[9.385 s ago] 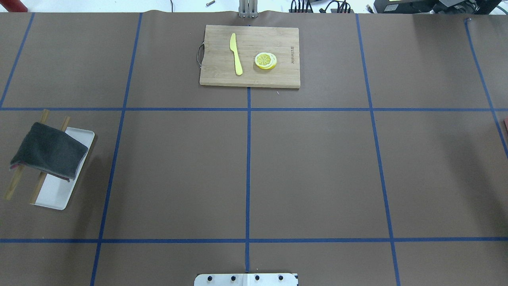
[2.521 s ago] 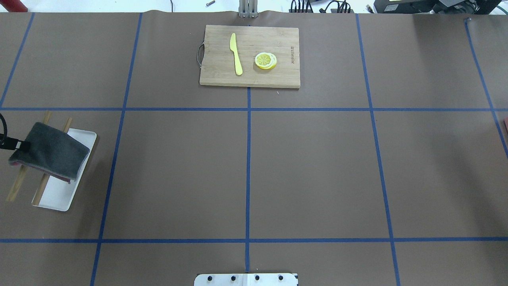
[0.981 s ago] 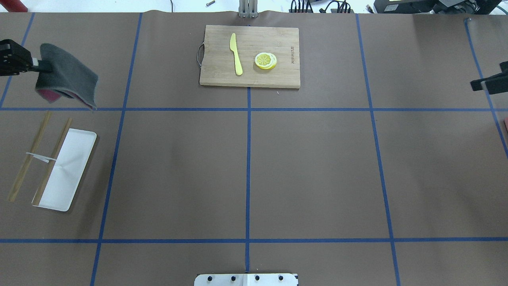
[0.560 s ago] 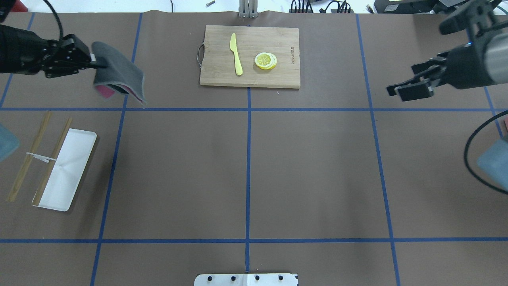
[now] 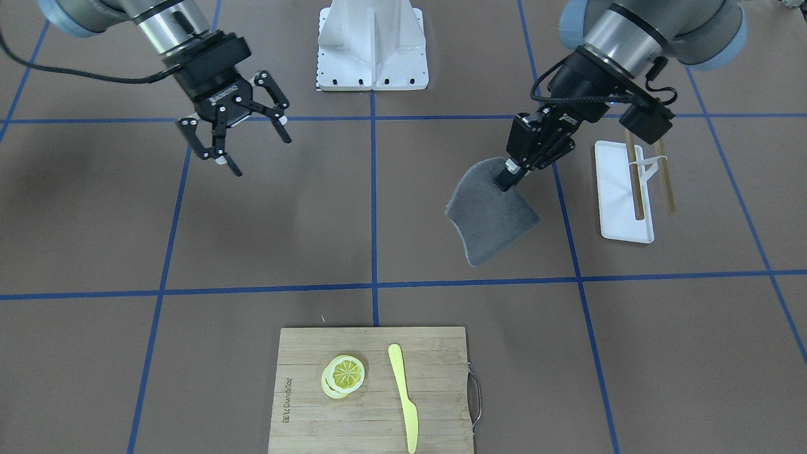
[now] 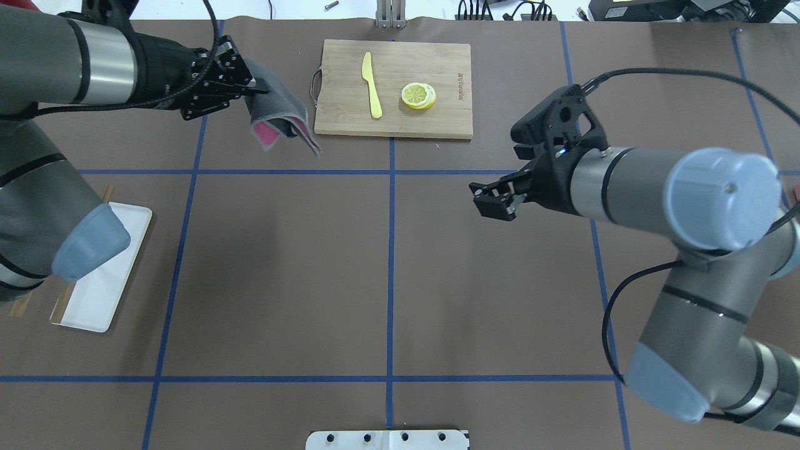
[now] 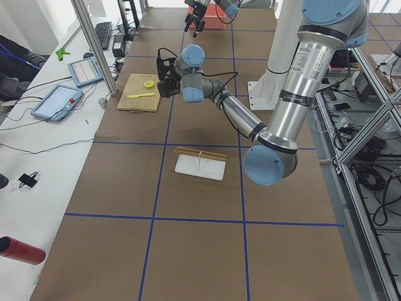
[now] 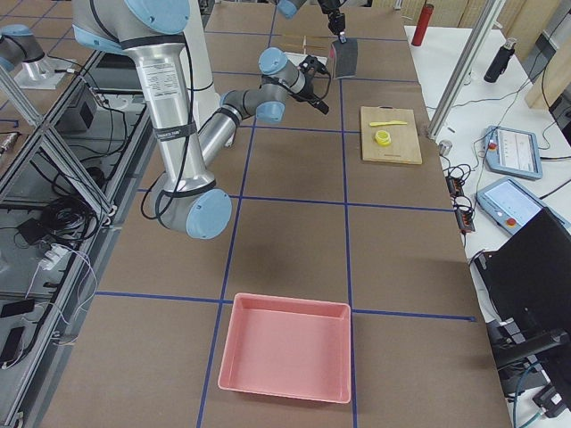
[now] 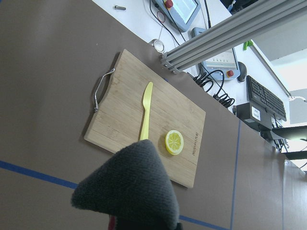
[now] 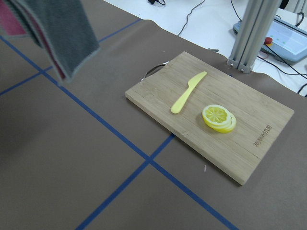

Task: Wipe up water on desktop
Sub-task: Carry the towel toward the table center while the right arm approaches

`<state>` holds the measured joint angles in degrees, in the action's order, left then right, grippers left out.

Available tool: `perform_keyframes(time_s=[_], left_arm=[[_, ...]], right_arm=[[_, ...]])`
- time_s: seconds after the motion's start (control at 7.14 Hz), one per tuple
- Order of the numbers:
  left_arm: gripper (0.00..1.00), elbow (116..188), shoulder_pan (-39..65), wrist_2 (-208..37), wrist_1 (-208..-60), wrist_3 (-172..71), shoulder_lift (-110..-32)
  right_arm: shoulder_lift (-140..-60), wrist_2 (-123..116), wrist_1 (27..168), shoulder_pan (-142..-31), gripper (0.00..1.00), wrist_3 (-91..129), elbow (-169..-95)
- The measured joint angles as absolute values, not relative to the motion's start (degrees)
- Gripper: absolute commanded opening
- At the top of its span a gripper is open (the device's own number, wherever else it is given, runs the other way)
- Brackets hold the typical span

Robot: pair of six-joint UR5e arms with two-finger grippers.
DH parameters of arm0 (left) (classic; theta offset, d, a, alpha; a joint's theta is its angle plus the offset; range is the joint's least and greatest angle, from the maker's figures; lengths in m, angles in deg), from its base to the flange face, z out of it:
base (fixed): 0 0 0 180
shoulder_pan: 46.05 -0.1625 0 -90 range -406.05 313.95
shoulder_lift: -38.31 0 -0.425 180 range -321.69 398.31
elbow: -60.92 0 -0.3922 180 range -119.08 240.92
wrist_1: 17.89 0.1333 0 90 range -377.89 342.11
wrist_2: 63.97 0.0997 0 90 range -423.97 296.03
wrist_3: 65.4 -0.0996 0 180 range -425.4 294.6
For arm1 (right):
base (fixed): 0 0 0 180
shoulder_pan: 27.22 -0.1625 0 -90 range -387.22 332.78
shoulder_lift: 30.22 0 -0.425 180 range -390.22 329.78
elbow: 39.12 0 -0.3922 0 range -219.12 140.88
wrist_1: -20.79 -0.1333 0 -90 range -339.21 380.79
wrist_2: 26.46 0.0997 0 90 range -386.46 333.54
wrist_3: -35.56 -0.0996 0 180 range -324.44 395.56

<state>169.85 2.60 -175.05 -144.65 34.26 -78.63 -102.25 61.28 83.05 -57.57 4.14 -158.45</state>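
The desktop [image 6: 281, 269] is a brown surface with a blue tape grid; I see no water on it. My left gripper [image 6: 253, 87] is shut on the corner of a grey cloth [image 6: 278, 112] with a pink underside. It holds the cloth hanging above the desktop, just left of the cutting board. The cloth also shows in the front view [image 5: 492, 217], the left wrist view [image 9: 129, 191] and the right wrist view [image 10: 57, 28]. My right gripper [image 5: 252, 148] is open and empty, above the desktop right of centre [image 6: 494, 200].
A bamboo cutting board [image 6: 394, 87] at the far middle carries a yellow knife [image 6: 372, 84] and lemon slices [image 6: 418, 95]. A white rack [image 6: 103, 281] with two wooden bars lies at the left. A pink bin [image 8: 285, 357] stands at the right end.
My left gripper took the cloth off the rack, lifted it and carried it right toward the cutting board. My right arm came in from the right toward the centre, gripper open.
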Motion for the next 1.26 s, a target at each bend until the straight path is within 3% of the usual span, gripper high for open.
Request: perform_keyframes(time_s=[0.28, 0.7, 1.12, 1.26], left_arm=[[0.00, 170.28, 0.26, -173.95, -143.46, 40.30, -82.22], [0.00, 173.16, -4.97, -173.77, -143.31, 44.94, -83.45], [0.00, 175.41, -11.53, -168.38, -143.31, 47.31, -84.56], [0.00, 175.55, -12.47, -167.21, -143.31, 47.46, -84.79]], right_arm=[[-100.12, 52.07, 83.24, -50.82, 0.85, 4.09, -158.13], [-98.62, 47.99, 83.28, -47.67, 0.80, 4.24, -157.49], [-98.20, 46.01, 83.28, -46.13, 0.81, 4.27, -157.23], [-98.18, 45.67, 83.28, -45.54, 0.66, 4.25, -157.28]])
